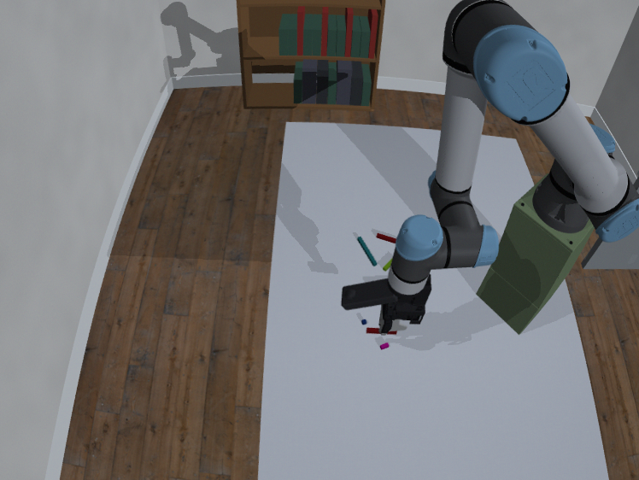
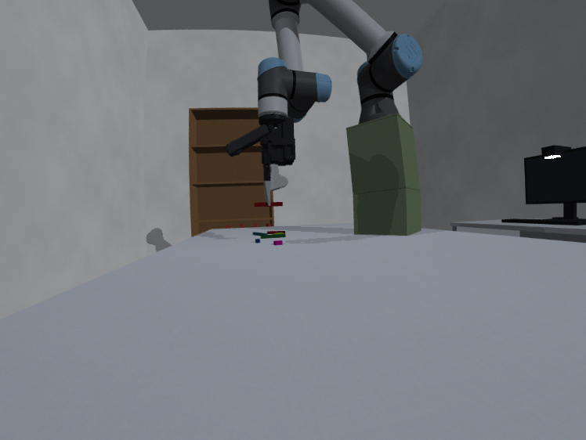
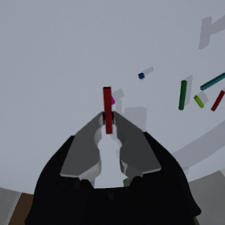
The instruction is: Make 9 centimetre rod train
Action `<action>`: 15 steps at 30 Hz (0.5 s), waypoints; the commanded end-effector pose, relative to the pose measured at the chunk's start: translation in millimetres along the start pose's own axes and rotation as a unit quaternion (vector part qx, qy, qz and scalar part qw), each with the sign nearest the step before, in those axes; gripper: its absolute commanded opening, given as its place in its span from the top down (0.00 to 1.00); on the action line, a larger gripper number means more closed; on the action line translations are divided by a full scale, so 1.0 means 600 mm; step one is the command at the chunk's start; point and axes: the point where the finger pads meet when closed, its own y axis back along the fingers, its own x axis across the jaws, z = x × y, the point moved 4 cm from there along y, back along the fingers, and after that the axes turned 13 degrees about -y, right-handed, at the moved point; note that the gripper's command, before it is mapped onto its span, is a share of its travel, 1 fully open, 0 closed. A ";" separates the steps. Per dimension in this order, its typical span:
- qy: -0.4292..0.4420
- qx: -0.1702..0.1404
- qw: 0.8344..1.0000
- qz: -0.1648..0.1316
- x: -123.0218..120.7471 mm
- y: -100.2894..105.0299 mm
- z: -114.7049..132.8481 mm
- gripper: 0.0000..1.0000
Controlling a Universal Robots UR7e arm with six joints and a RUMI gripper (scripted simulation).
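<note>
My gripper [image 1: 384, 328] is shut on a red rod [image 1: 378, 332] and holds it level, well above the table; it also shows in the side view [image 2: 268, 204] and the wrist view [image 3: 108, 109]. A short magenta rod [image 1: 383, 346] lies on the table just below the held rod; in the wrist view it peeks out beside the red rod [image 3: 113, 101]. A small blue rod [image 1: 363, 321] lies to the left. A turquoise rod [image 1: 366, 250], a lime rod [image 1: 386, 265] and a second red rod [image 1: 385, 237] lie further back. A green rod [image 3: 182, 95] shows in the wrist view.
The arm's green pedestal [image 1: 531, 258] stands at the table's right. A brown bookshelf [image 1: 309, 51] stands against the back wall. A black monitor [image 2: 555, 182] sits on a side desk at the far right.
</note>
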 end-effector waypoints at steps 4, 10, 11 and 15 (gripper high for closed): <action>0.118 -0.002 0.993 -0.002 -0.017 0.003 -0.021 1.00; 0.167 -0.002 0.986 -0.002 -0.024 0.005 -0.029 1.00; 0.176 -0.002 0.984 -0.003 -0.025 0.005 -0.030 1.00; 0.203 -0.002 0.979 -0.003 -0.029 0.006 -0.034 1.00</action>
